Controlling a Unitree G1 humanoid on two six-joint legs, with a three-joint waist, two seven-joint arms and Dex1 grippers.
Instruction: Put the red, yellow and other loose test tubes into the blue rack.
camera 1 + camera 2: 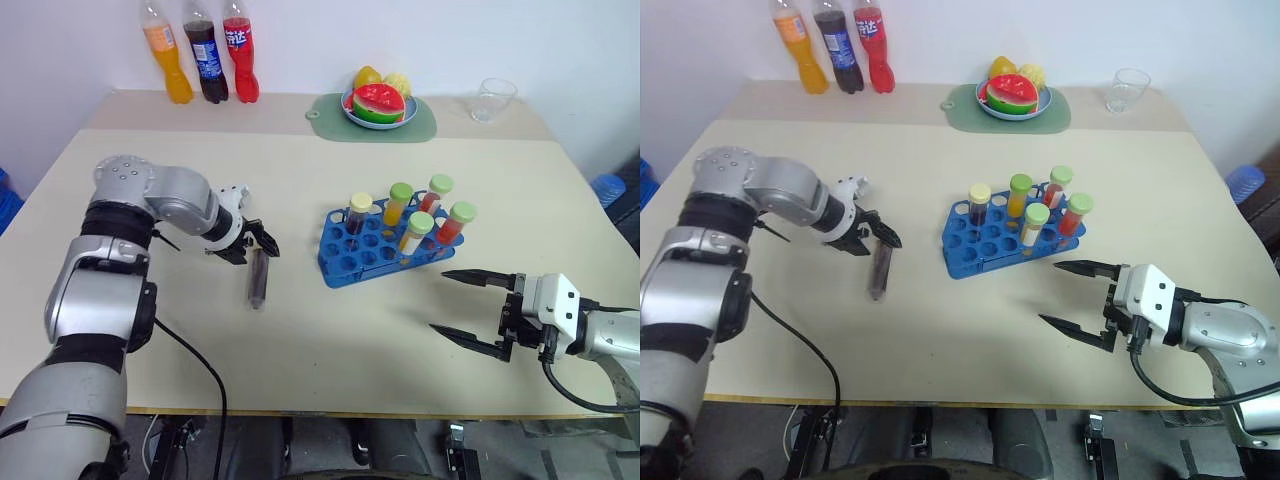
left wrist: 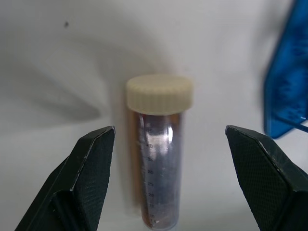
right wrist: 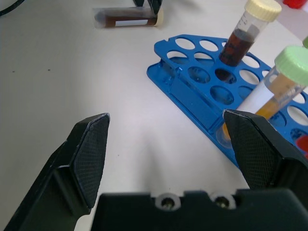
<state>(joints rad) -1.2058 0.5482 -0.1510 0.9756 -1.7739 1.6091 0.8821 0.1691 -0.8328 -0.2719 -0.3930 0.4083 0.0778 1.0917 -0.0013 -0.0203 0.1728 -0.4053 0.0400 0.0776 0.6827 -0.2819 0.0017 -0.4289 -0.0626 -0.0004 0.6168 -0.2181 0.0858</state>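
Pickup of the last loose test tube (image 1: 258, 279) is the step we judge to be in hand. It lies flat on the table (image 1: 300, 340), left of centre in the head view, dark-filled, well apart from the blue rack (image 1: 365, 250), where five tubes already stand. Our left gripper (image 1: 250, 240) hangs at its capped end, jaws spread wide, holding nothing. Our right gripper (image 1: 465, 305), lower right, gapes empty too. Next we need to descend, straddling the tube, and close.

Loose test tube (image 2: 160, 163) clear glossy plastic, ribbed cream cap; rack (image 1: 372, 247) glossy blue plastic; table (image 1: 400, 340) matt.
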